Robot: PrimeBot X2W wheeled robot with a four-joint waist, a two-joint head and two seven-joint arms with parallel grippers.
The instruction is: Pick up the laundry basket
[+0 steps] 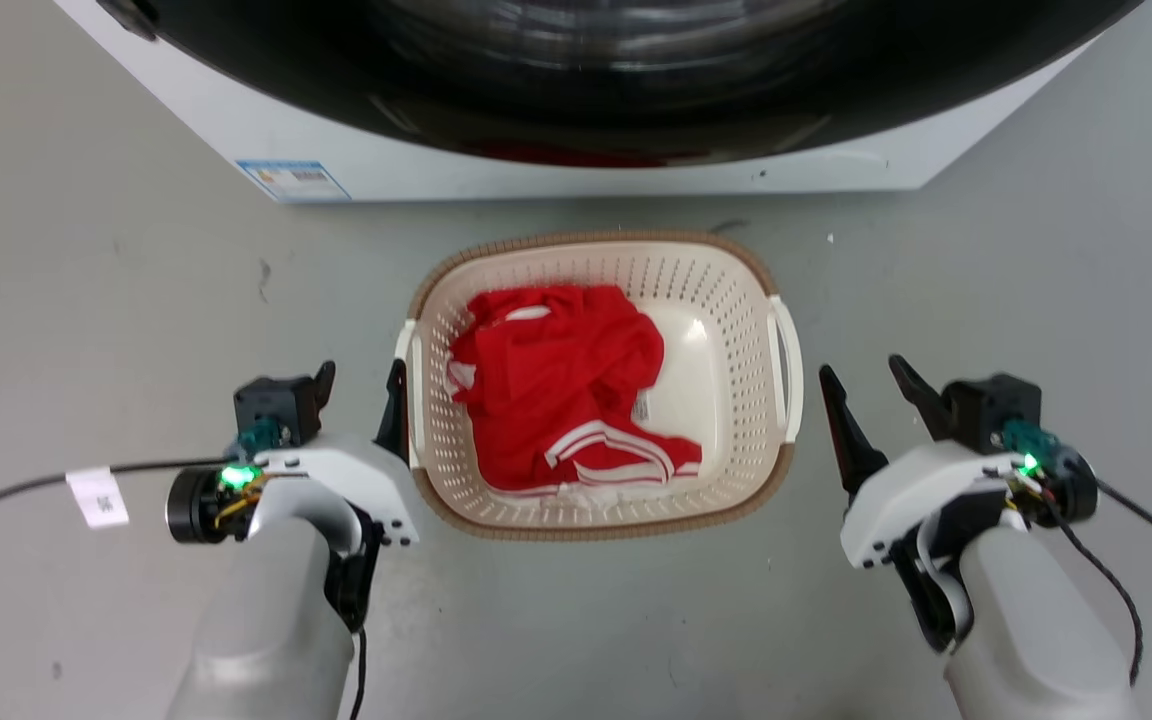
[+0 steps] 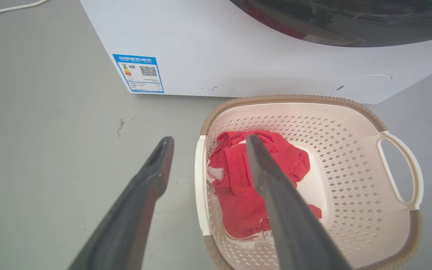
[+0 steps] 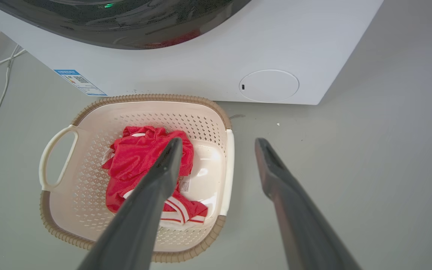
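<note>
Flanking the cream perforated plastic laundry basket (image 1: 726, 300) with brown woven-look rim, set on the floor (image 1: 86, 300) just before the white washing machine (image 1: 576, 180), the left claw (image 1: 362, 372) and right claw (image 1: 860, 368) hang spread; the approach seems in hand; next, each must pinch one of the white side handles (image 1: 787, 370).

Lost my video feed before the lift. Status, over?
Left gripper open beside left handle. Right gripper open, off right handle. Laundry basket on floor, red garment inside, ungripped. Handles unobstructed.
</note>
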